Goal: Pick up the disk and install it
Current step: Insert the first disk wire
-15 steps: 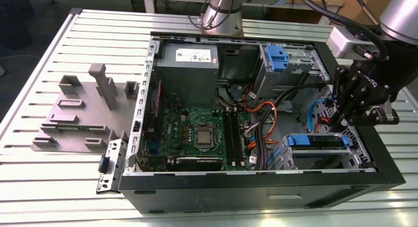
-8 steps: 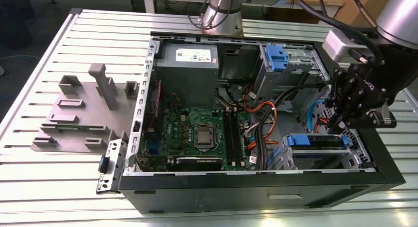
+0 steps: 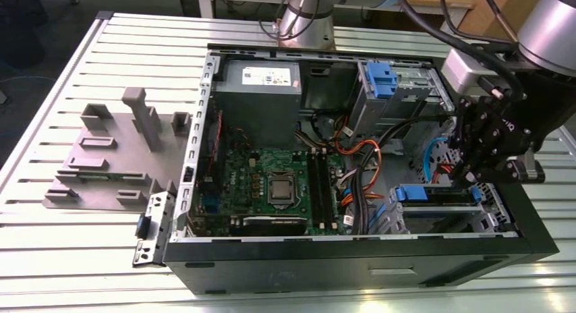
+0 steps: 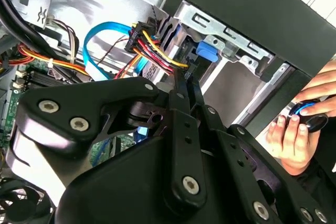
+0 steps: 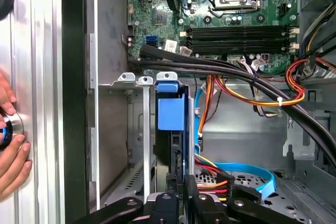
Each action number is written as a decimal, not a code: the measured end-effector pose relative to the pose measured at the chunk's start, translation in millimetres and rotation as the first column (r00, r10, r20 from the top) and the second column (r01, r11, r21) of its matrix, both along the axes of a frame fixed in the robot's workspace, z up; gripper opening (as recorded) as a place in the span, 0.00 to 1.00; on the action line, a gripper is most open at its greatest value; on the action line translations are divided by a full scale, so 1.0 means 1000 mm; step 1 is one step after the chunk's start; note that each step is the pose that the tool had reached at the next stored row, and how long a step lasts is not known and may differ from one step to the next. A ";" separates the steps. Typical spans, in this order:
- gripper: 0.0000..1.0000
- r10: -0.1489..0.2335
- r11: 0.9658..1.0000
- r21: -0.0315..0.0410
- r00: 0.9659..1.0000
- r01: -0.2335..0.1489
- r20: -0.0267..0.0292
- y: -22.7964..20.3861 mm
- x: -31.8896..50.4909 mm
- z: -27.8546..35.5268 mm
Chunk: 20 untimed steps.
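One disk (image 5: 171, 109) (blue-railed), one pincer (image 5: 178, 182)

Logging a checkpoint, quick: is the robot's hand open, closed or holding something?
Hand: closed, maybe on something thin; it sits right at the disk.

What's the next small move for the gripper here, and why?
Probably a slow, short advance in line with the disk. In the first wrist view it stands on edge in the drive cage, with the gripper right at its end and red and yellow cables close beside, so any sideways motion might snag them.
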<state>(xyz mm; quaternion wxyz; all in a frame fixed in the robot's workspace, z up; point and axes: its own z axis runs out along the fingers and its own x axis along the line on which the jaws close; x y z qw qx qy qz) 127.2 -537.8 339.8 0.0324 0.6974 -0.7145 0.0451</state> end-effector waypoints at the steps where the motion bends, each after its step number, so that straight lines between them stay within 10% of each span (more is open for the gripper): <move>1: 0.17 0.000 1.000 0.002 1.000 0.000 0.000 -0.0006 -0.0009 -0.0002; 20: 0.17 0.001 1.000 0.005 1.000 -0.001 0.001 -0.0017 -0.0028 -0.0047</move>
